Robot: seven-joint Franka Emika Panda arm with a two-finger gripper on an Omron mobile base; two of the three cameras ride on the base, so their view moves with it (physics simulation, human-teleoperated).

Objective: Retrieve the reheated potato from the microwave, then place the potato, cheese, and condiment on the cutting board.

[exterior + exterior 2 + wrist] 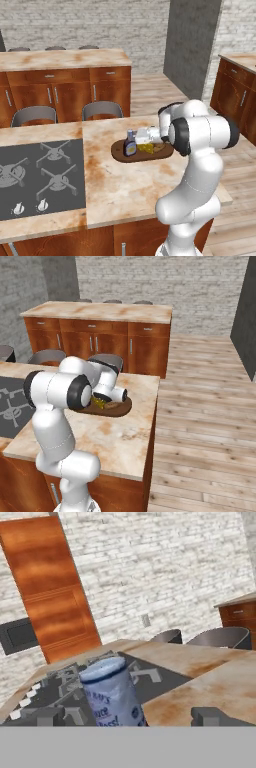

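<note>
1. Bottle [130, 145] stands upright on the left end of the board [120, 152], mid-frame in the left base view.
2. Cheese [146, 148] and potato [158, 147] sit on the board too.
3. Tool [127, 716] is wide open, one finger on each side of the bottle, gripping nothing.
4. Board lies on the desk [125, 185], right of the stove [40, 177].

A: How is the arm [192, 170] posed?
B: It is bent at the elbow, with the forearm laid level and the wrist turned sideways.
A: And the claw [127, 716]?
B: It is held low, and its fingers [210, 716] are spread wide apart.
</note>
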